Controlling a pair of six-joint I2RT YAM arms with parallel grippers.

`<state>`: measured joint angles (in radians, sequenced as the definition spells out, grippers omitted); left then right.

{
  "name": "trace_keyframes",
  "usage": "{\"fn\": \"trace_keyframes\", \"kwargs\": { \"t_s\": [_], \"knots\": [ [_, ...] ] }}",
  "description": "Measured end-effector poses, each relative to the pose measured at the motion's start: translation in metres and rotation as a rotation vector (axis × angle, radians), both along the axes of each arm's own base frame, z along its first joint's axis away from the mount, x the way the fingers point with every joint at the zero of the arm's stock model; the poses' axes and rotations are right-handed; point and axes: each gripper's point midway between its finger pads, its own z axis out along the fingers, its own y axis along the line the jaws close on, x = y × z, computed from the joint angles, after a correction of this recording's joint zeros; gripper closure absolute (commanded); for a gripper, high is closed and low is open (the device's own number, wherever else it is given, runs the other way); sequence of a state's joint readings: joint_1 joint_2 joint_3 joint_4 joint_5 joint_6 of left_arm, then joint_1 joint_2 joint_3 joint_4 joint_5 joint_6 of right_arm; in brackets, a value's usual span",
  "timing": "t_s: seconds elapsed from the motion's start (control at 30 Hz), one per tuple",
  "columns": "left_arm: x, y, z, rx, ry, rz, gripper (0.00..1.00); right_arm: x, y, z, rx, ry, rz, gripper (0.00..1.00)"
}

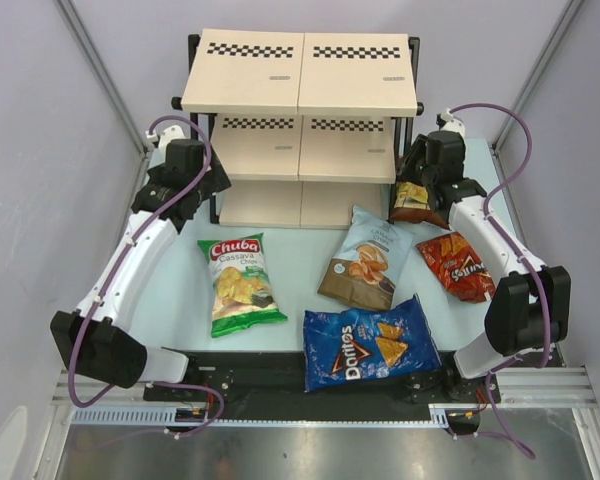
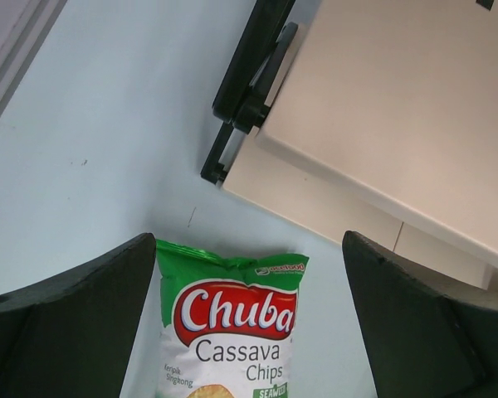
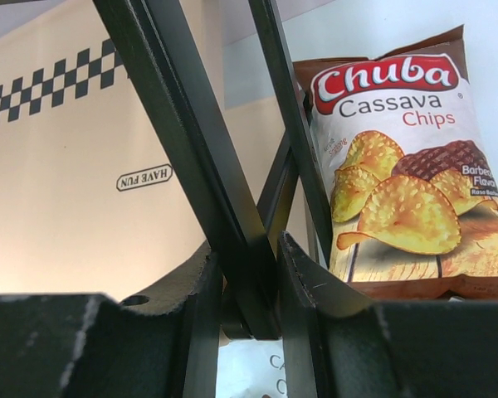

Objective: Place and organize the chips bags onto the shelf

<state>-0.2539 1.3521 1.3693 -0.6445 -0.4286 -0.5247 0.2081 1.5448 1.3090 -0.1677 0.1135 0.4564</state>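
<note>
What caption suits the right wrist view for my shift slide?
Right claw clamped on a black shelf bar, brown Chuba chips bag just right of it, beige checkered board behind.

Both arms reach forward, left claw (image 2: 249, 242) spread wide (right claw (image 3: 247, 249) narrowed).

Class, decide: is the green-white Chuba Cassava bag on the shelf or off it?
Off it. The green-white Chuba bag lies flat, face up, on the table in front of the shelf.
</note>
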Motion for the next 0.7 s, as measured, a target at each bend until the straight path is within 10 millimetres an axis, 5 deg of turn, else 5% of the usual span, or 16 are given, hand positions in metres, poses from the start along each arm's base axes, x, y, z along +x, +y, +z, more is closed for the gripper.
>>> {"fn": "trace_keyframes", "kwargs": {
  "t_s": [0.4, 0.7],
  "knots": [
    [0.002, 0.006, 0.003, 0.012, -0.007, 0.024, 0.0, 0.004, -0.002, 0.001, 0.02, -0.015, 0.023, 1.0],
    [-0.004, 0.006, 0.005, 0.003, -0.016, 0.016, 0.0, 0.026, -0.012, 0.001, 0.028, -0.07, 0.017, 1.0]
  ]
}}
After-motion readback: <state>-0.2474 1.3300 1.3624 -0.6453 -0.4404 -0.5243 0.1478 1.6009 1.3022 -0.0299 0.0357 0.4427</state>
